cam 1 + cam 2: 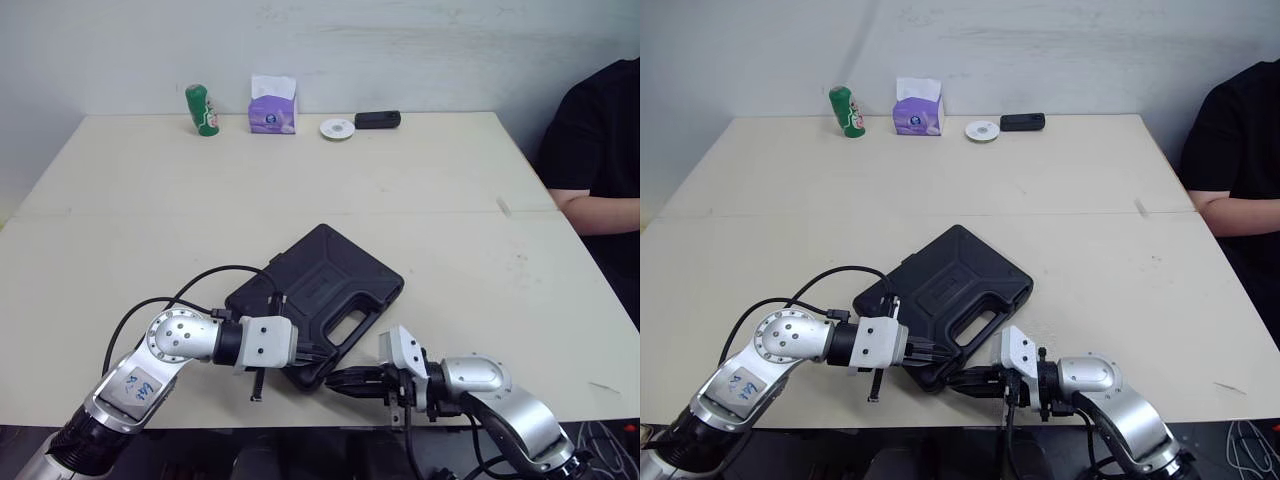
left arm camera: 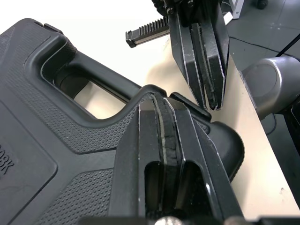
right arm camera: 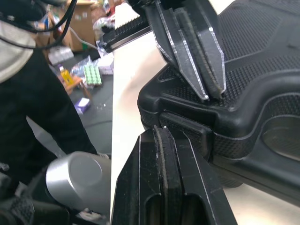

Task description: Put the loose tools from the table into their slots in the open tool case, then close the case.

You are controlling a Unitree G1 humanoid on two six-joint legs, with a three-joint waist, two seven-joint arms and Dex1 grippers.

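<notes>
one closed case (image 1: 318, 282) | far edge: can (image 1: 202, 109), tissue box (image 1: 272, 112), disc (image 1: 337, 128) | person (image 1: 596, 150) right

Nothing reads clearly; embossed characters on the tool case (image 2: 56, 140) are cut off.

Probably a lab: bare table (image 1: 300, 180), plain wall (image 1: 420, 50).

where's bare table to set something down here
Bare table between tool case and the back row: can, tissue box, white disc. Also either side of the case. Crowded at the near edge, where left claw and right claw meet.
</notes>
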